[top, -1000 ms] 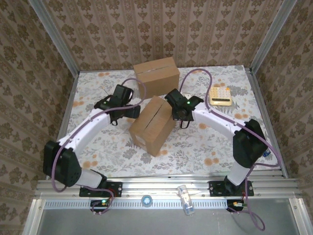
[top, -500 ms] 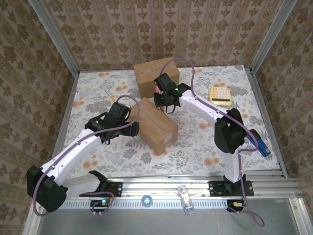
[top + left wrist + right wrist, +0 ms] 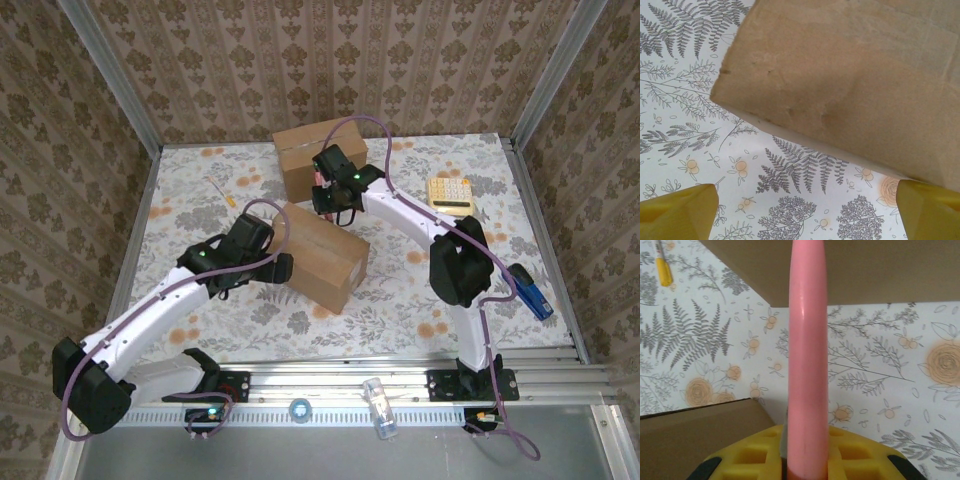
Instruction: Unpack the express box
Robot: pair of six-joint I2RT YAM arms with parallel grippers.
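**Closed express box flanked by both arms, seam not yet opened**

The express box [image 3: 322, 255] is seen in the middle of the table [image 3: 400, 290] with its flaps shut. Just beside its left face, the left jaws are released and spread wide, with nothing between the yellow fingertips [image 3: 677, 212]. Just behind its far corner, the right jaws are clenched on a pink rod [image 3: 807, 355]. The rod is pointed into the gap between the express box and a second box [image 3: 318, 150] farther back.

The step in hand is judged to be the opening of the top seam. It is best done with the express box first steadied by the left jaws, so that it is not pushed away. The rod's tip is then best drawn shallowly along the seam, so that the contents are spared.

The rod's tip is cut off in the right wrist view, so whether a blade is carried cannot be told. Tape on the seam cannot be made out, and the contents are hidden. A small blue object [image 3: 530, 292] to the right of the express box cannot be identified.
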